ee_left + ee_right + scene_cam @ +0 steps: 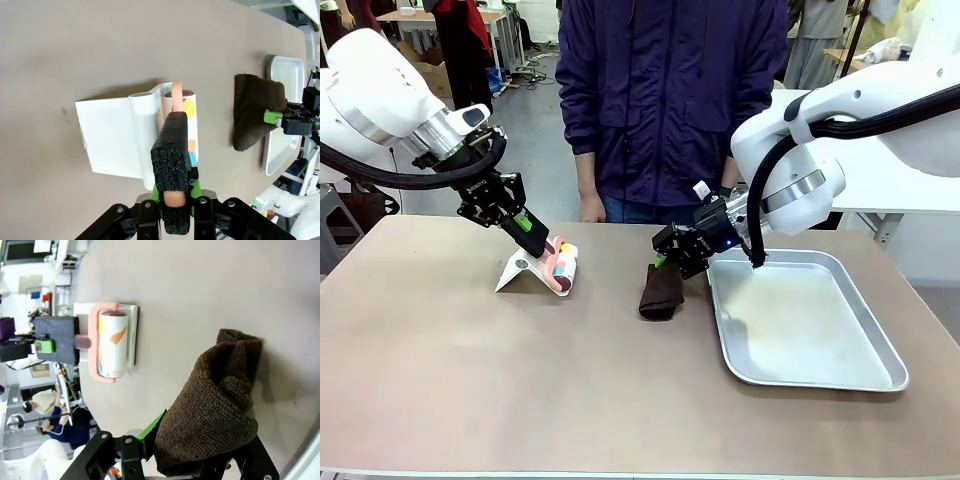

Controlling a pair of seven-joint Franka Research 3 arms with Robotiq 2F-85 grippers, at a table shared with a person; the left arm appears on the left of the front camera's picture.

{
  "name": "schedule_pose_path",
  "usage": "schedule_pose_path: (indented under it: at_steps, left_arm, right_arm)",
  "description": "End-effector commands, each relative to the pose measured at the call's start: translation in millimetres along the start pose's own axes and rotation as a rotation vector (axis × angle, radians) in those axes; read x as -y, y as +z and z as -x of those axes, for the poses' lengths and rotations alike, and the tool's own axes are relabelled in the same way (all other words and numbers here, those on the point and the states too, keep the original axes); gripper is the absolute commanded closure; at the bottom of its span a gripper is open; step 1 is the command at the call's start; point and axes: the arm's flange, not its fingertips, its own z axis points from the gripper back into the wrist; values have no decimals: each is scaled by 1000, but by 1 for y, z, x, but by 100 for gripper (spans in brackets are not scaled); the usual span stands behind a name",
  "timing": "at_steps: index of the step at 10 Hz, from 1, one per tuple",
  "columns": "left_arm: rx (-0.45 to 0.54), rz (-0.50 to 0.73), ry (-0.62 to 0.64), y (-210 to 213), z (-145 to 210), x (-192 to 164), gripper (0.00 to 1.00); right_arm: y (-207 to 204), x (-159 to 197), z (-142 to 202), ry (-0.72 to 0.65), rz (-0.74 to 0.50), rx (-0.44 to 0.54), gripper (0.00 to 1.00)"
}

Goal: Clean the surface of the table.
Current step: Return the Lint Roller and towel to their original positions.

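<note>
The table (520, 380) has a brownish matte top. On its left part a lint roller (563, 265) with a pink handle and a patterned roll leans on a white holder (517, 272). My left gripper (538, 235) is shut on the roller's pink handle (176, 97), with the roll (189, 120) just beyond its foam-covered fingers (170, 160). Near the middle, my right gripper (670, 262) is shut on a dark brown cloth (661, 292) whose lower end rests on the table. In the right wrist view the cloth (220, 400) bunches over the fingers, beside one green pad (152, 432).
A shiny metal tray (820, 383) lies at the right, close to the cloth. A person in a dark jacket (670, 100) stands at the far edge, one hand (590, 208) near the table. The near half of the table is bare but for part of the tray.
</note>
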Motion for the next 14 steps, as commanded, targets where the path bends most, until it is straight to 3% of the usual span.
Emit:
schedule_pose_path:
  at_steps: [1,2,3,4,5,9,12,14]
  left_arm:
    - [-9,-49,10,6,0,-3,21]
    - [-5,-52,11,6,0,-2,2]
    - [-2,-59,13,5,1,-2,0]
    - [2,-59,13,5,2,-1,0]
    - [10,-55,12,7,3,0,0]
    - [47,-21,9,21,15,-5,0]
    - [72,29,-3,35,37,-12,0]
    - [115,81,-27,57,66,-21,0]
  right_arm:
    - [2,-5,-8,-36,6,-37,43]
    - [2,-5,-8,-38,6,-45,30]
    - [2,-4,-9,-38,5,-47,0]
    - [3,-4,-9,-35,1,-46,28]
    - [4,-3,-8,-36,-1,-44,0]
    - [8,-12,-5,-25,57,-69,0]
    - [7,-57,-8,-63,404,-202,0]
    - [23,-75,-10,-105,506,-154,0]
